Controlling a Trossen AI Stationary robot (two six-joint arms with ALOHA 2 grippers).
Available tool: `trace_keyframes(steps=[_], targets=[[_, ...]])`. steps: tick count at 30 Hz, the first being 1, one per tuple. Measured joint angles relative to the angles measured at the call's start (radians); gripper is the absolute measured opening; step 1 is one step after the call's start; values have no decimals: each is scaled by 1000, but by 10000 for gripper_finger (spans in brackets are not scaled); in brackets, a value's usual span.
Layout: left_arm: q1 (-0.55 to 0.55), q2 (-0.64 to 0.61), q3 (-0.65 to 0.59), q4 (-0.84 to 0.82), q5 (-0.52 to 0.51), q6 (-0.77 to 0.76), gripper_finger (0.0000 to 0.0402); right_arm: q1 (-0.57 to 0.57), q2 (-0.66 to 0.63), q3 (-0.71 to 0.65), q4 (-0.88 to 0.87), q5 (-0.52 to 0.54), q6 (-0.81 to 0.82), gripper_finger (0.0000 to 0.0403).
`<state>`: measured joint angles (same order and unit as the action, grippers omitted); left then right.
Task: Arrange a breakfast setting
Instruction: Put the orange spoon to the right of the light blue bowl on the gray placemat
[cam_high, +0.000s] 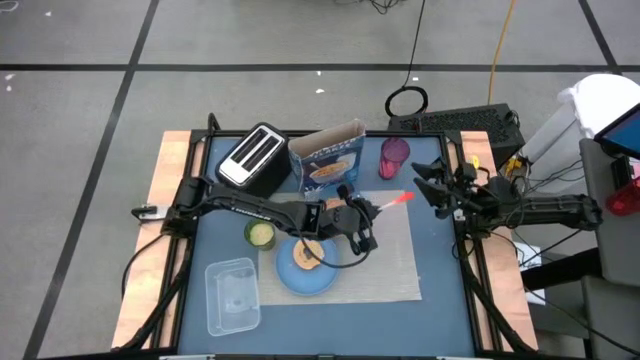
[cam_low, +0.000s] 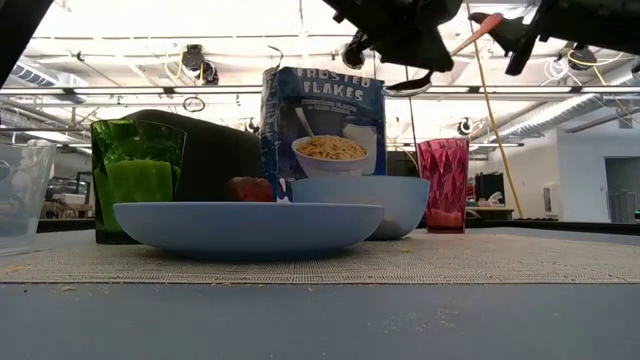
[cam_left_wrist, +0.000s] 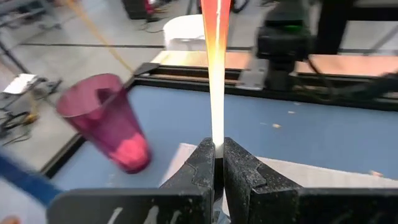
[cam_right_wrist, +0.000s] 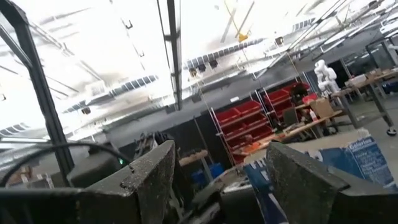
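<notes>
My left gripper (cam_high: 370, 211) hangs above the beige placemat (cam_high: 385, 250), shut on the orange-handled spoon (cam_high: 395, 201). The spoon's metal bowl (cam_low: 406, 85) hangs below the gripper. My right gripper (cam_high: 432, 188) stands open in the air just right of the handle's free end and holds nothing. The light-blue plate (cam_high: 300, 275) lies on the placemat. In the low view the blue bowl (cam_low: 385, 200) and a small dark-red fruit (cam_low: 250, 188) show behind it. The cereal box (cam_high: 328, 160) and the purple cup (cam_high: 395, 157) stand upright at the far edge. My left gripper pinches the spoon's orange handle (cam_left_wrist: 216, 144) between its two fingers (cam_left_wrist: 202, 171), close to the end that joins the metal. The handle runs on ahead of the fingers, toward the table's right. The spoon is lifted clear, its handle slanting up and its bowl lowest.
A toaster (cam_high: 255, 157) stands at the far left and a green cup (cam_high: 260, 233) beside the plate. A clear plastic container (cam_high: 232, 293) lies at the near left. Cables and a keyboard (cam_high: 460, 120) lie beyond the table's far right corner.
</notes>
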<state>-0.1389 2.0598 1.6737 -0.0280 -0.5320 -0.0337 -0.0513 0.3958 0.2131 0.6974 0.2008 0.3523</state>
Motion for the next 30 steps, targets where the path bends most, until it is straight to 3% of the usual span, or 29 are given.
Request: trace_keyframes(steps=[7, 13, 22, 30], targets=[[-15, 0, 0, 3, 190, 39, 17, 0, -48, 0, -35, -1, 2, 243], [-19, 0, 0, 49, 400, 181, 17, -2, -54, 0, -112, -99, 103, 243], [0, 1, 90, 32, 499, 412, 17, -17, -54, 0, -150, -204, 204, 243], [37, 1, 189, -89, 583, 633, 17, -65, -73, 0, -141, -205, 215, 243]])
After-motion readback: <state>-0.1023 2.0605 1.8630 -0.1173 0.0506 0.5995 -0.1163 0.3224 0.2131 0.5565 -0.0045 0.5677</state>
